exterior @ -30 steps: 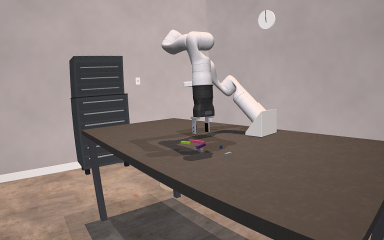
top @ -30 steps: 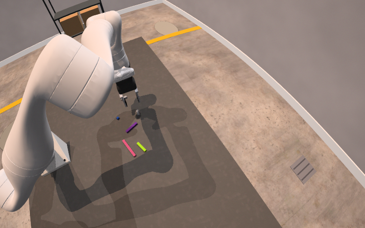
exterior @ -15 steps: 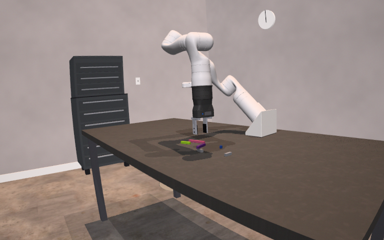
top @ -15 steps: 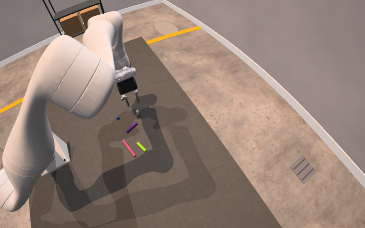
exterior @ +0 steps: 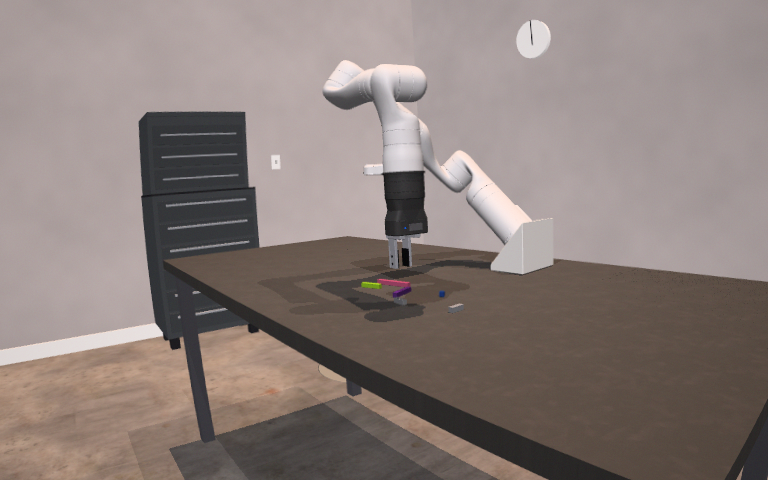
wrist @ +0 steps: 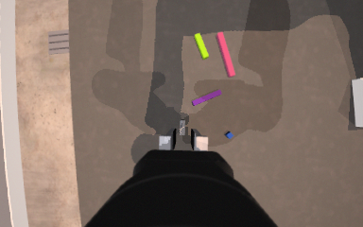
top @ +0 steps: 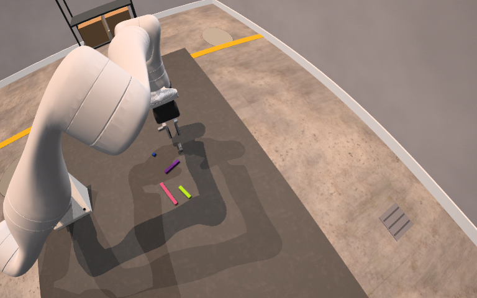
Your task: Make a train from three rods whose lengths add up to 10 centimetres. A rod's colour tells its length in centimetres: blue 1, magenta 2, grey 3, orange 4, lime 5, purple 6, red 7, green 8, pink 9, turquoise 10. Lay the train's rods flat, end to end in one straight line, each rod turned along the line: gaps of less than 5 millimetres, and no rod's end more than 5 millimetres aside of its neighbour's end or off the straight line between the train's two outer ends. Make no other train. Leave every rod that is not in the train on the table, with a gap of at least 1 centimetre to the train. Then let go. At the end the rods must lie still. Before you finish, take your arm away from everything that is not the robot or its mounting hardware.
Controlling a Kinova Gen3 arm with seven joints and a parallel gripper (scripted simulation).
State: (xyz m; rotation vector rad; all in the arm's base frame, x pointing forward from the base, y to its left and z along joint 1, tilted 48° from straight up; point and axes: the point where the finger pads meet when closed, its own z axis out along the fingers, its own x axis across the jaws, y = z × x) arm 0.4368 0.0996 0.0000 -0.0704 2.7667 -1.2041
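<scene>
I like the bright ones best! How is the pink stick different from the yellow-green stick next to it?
The long pink rod is clearly longer than the short lime rod. The pink rod is rosy; the lime rod is yellow-green. In the top view the pink rod lies nearer the arm's base. Both are thin square bars lying flat on the dark table, side by side, not touching, slanted much the same way.
</scene>
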